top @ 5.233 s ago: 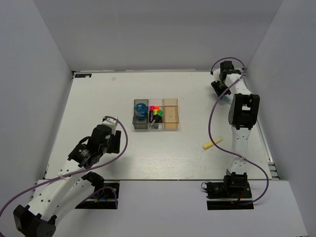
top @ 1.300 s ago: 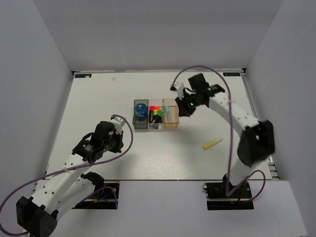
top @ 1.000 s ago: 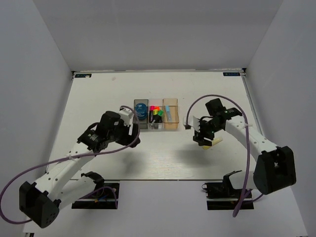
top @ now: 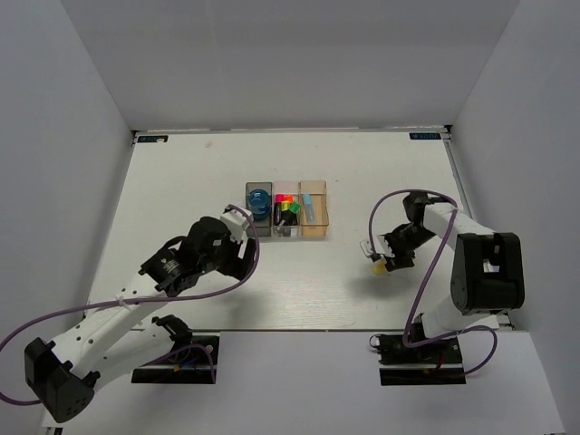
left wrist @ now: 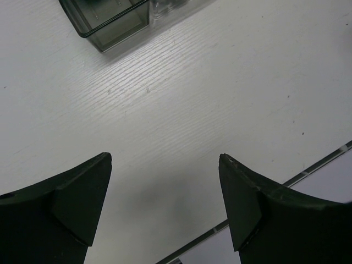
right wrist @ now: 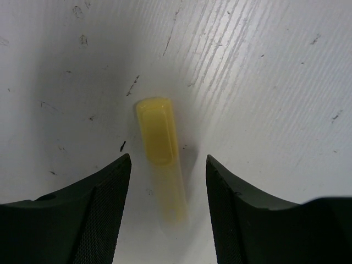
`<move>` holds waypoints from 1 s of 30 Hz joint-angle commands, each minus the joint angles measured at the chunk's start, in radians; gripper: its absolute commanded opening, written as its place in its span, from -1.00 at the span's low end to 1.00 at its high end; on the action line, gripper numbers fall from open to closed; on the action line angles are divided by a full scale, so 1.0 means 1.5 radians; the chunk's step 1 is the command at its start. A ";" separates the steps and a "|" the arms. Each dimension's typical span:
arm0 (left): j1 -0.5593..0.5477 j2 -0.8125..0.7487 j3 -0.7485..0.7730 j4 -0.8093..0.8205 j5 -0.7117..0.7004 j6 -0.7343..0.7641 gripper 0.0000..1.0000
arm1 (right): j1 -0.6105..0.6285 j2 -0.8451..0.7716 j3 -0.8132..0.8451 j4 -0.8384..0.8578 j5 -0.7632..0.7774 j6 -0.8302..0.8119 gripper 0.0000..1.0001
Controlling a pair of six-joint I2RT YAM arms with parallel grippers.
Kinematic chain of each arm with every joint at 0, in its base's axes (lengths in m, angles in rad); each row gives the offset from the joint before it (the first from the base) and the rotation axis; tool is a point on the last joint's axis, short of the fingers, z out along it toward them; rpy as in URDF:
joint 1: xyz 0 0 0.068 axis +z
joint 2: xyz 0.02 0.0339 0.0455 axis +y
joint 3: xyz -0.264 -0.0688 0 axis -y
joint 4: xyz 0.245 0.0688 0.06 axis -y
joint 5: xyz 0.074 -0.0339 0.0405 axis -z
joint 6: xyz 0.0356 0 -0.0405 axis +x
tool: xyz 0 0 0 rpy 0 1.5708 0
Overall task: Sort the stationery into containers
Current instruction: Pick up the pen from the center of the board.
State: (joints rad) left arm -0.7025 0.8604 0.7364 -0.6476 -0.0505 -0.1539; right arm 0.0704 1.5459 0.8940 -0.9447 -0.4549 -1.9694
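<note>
Three bins stand side by side mid-table: the dark grey bin (top: 249, 225) holds a blue roll (top: 258, 199), the clear bin (top: 285, 230) holds highlighters (top: 286, 208), the amber bin (top: 315, 227) holds a light-blue bar (top: 310, 207). A pale-yellow bar (top: 377, 267) lies on the table to their right. My right gripper (top: 384, 262) is open and low over it; in the right wrist view the bar (right wrist: 158, 135) lies between the fingers, touching neither. My left gripper (top: 239, 256) is open and empty just in front of the dark grey bin (left wrist: 107, 27).
White walls enclose the table on the left, back and right. The table's front edge (left wrist: 308, 171) runs close behind my left gripper. Both arm bases sit at the near edge, with purple cables looping beside each arm.
The amber bin was empty and now holds the light-blue bar. My right arm swung from the back corner to that bin, then down over the yellow bar. My left arm moved toward the bins.
</note>
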 commanded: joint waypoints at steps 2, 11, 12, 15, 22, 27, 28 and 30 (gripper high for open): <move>0.002 -0.022 -0.013 -0.013 -0.031 0.010 0.78 | -0.001 0.022 0.013 -0.005 0.020 -0.051 0.20; 0.003 -0.045 -0.020 -0.029 -0.055 0.013 0.78 | -0.001 0.084 0.016 0.025 0.090 -0.033 -0.19; 0.003 -0.046 -0.023 -0.034 -0.062 0.015 0.78 | 0.000 0.085 0.009 0.028 0.094 -0.032 -0.28; 0.004 -0.069 -0.038 -0.038 -0.076 0.015 0.80 | -0.001 0.081 -0.017 0.071 0.107 -0.006 -0.77; 0.014 -0.110 -0.063 -0.043 -0.095 0.009 0.83 | 0.016 0.026 0.064 0.000 -0.026 0.161 -1.00; 0.044 -0.104 -0.069 -0.036 -0.079 -0.001 0.83 | 0.071 0.019 0.234 -0.008 -0.194 0.526 -1.00; 0.052 -0.101 -0.070 -0.034 -0.074 -0.002 0.83 | 0.092 0.024 0.245 0.049 -0.190 0.661 -1.00; 0.059 -0.098 -0.069 -0.036 -0.071 -0.004 0.83 | 0.158 0.037 0.301 0.093 -0.140 0.845 -1.00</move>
State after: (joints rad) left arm -0.6350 0.7113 0.6342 -0.7059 -0.1692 -0.1471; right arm 0.2054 1.6131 1.2457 -0.9054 -0.6083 -1.2308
